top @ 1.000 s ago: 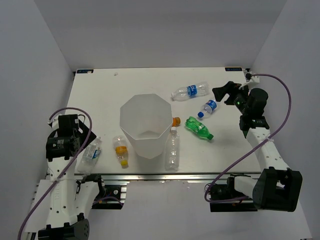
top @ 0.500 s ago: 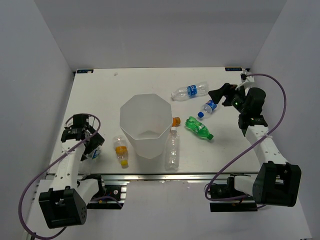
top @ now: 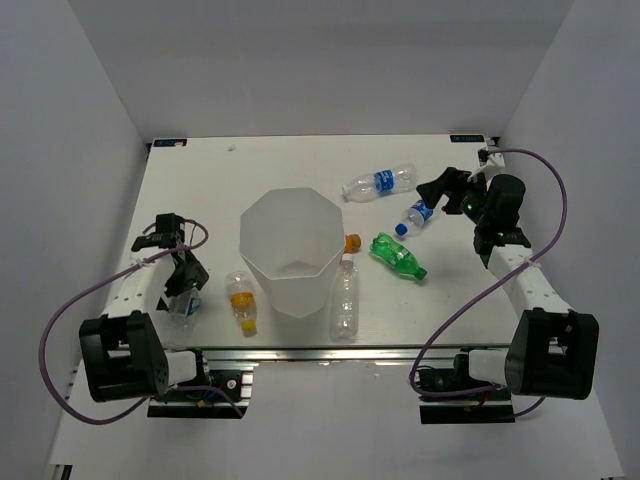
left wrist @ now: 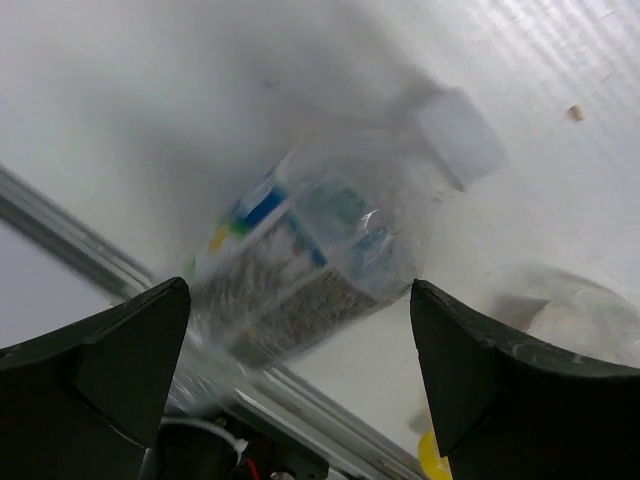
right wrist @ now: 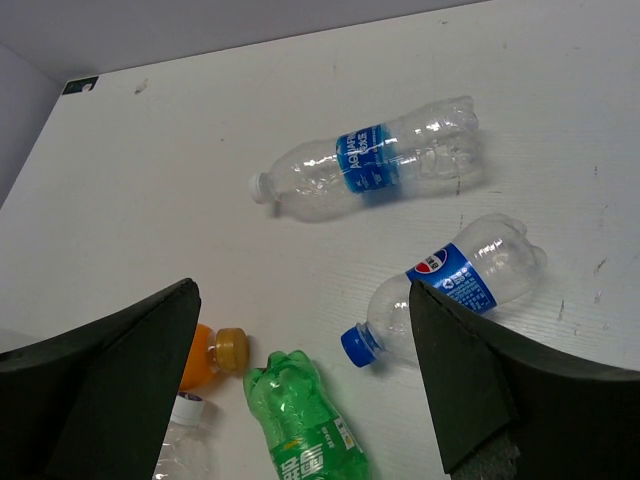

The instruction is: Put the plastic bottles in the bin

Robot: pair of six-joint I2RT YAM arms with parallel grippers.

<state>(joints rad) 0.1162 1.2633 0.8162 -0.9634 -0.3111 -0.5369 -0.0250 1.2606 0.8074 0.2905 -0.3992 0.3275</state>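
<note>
The white octagonal bin (top: 262,222) stands mid-table. My left gripper (top: 184,288) is open, just above a clear bottle with a blue label (top: 183,306) at the near left edge. In the left wrist view that bottle (left wrist: 330,250) lies between the open fingers (left wrist: 300,385), untouched. My right gripper (top: 446,190) is open and empty, above a small blue-capped bottle (top: 418,215), which the right wrist view (right wrist: 455,283) also shows. Other bottles lie loose: a long clear one (top: 378,183), a green one (top: 398,256), an orange one (top: 351,242), a white-capped clear one (top: 345,298) and a yellow-capped one (top: 241,300).
The table's near edge is a metal rail (top: 300,351), right beside the left bottle; it also shows in the left wrist view (left wrist: 60,225). White walls enclose the table on three sides.
My left arm has swung in and its gripper has come down over the clear bottle at the near left. My right gripper has shifted slightly left toward the blue-capped bottle.
</note>
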